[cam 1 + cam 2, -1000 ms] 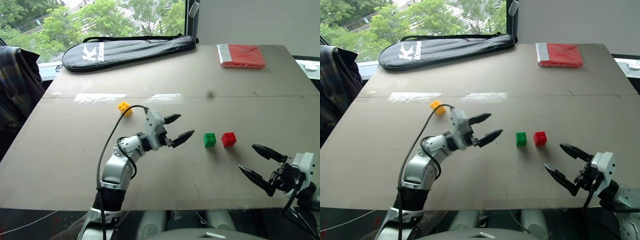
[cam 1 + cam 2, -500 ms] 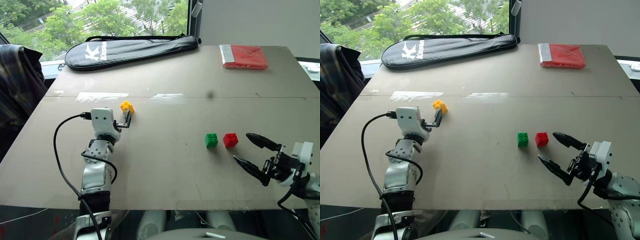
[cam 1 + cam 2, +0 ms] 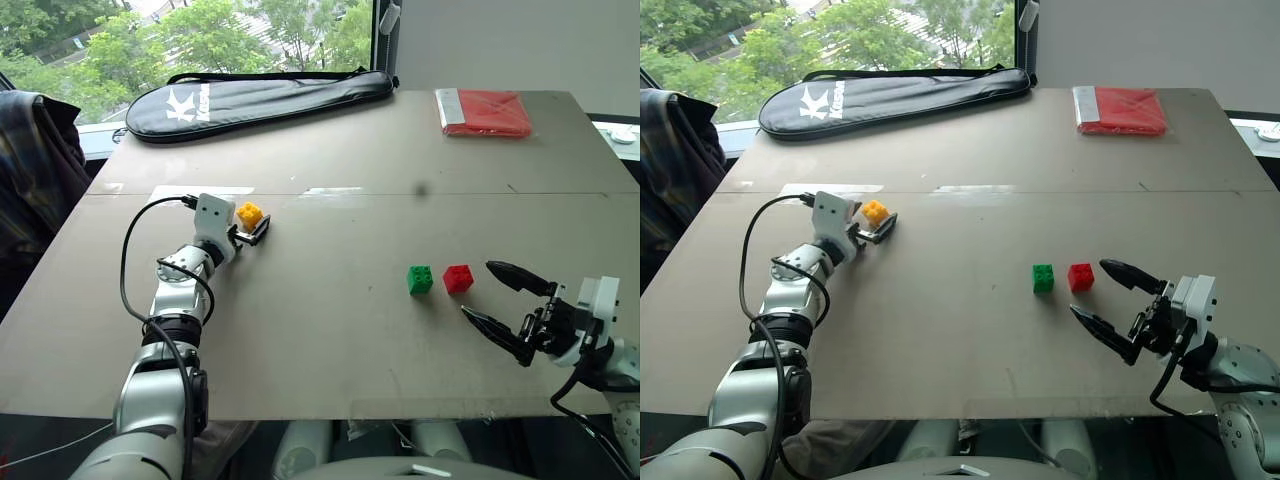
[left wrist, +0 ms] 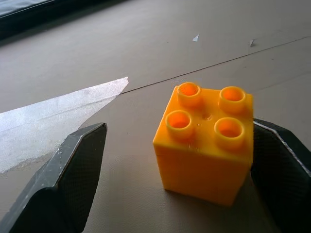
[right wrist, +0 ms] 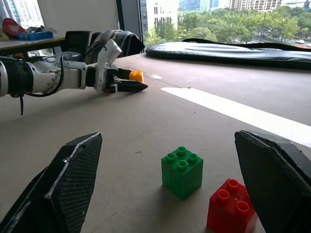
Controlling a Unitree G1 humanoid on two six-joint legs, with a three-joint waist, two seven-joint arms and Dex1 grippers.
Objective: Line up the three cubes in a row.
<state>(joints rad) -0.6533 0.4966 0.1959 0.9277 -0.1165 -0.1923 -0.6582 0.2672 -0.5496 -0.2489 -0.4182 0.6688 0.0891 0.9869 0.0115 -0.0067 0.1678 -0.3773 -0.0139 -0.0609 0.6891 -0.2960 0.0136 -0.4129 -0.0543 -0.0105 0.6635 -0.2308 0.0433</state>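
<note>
The table (image 3: pixel 330 330) is carrying all three cubes. The right gripper (image 3: pixel 503 306) is hovering spread near the red cube (image 3: pixel 458 278) and green cube (image 3: pixel 420 279). The left gripper (image 3: pixel 252 226) is bracketing the yellow cube (image 3: pixel 248 214), one finger (image 4: pixel 279 170) touching, the other apart.

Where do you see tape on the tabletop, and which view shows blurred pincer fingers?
Left eye view: pale strips of tape lie on the table behind the yellow cube. Left wrist view: the same tape appears beside the sharp cube. Right wrist view: near fingers look soft, tape strip behind.
</note>
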